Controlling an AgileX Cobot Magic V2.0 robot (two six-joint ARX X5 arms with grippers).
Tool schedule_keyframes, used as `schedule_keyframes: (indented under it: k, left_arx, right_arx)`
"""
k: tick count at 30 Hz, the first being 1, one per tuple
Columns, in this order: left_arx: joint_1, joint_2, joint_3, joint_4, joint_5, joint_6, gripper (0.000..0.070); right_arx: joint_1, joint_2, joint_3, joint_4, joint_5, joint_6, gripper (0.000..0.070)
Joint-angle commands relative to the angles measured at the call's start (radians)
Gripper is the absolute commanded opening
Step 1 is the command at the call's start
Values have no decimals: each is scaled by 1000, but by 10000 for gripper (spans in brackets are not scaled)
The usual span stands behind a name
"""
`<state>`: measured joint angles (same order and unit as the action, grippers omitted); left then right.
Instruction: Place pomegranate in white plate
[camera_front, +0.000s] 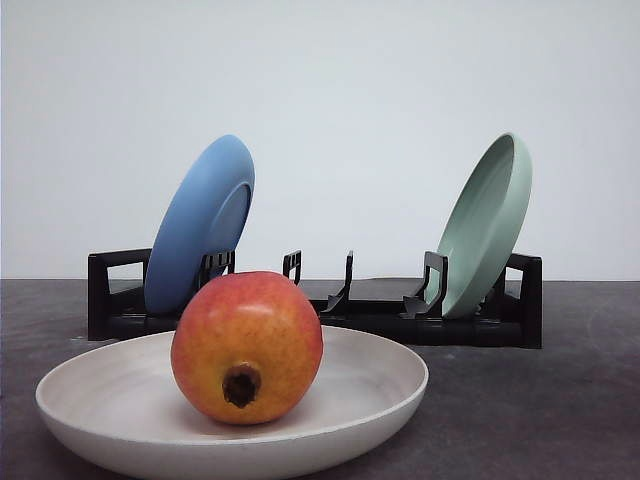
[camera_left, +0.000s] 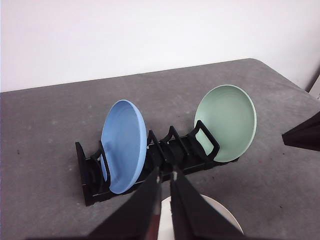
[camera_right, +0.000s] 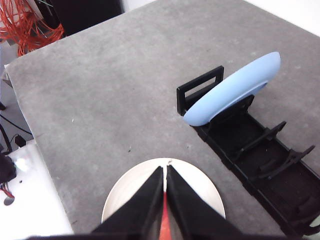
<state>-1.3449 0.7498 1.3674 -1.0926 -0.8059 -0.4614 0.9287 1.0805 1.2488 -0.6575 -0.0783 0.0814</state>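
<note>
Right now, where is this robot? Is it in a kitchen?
Probably not a real kitchen, more likely a lab test bench: a bare grey table, a plain white wall, and loose red cables beside the table. Dishes sit in a black rack.

The white plate (camera_front: 120, 400) runs off the front view's lower edge.

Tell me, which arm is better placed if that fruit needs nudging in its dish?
Probably the right: the right gripper hangs over the white plate with red of the pomegranate between its fingers; under the left gripper I see plate rim. The fruit already rests there.
</note>
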Motion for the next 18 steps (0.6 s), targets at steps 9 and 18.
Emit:
schedule_keyframes:
  k: [9, 18]
  left_arx:
    - [-10, 8, 12, 15, -3, -3, 11]
    - [276, -25, -102, 220, -347, 95, 11]
  right_arx:
    - [11, 8, 21, 71, 0, -7, 0]
    - [11, 8, 21, 120, 0, -7, 0]
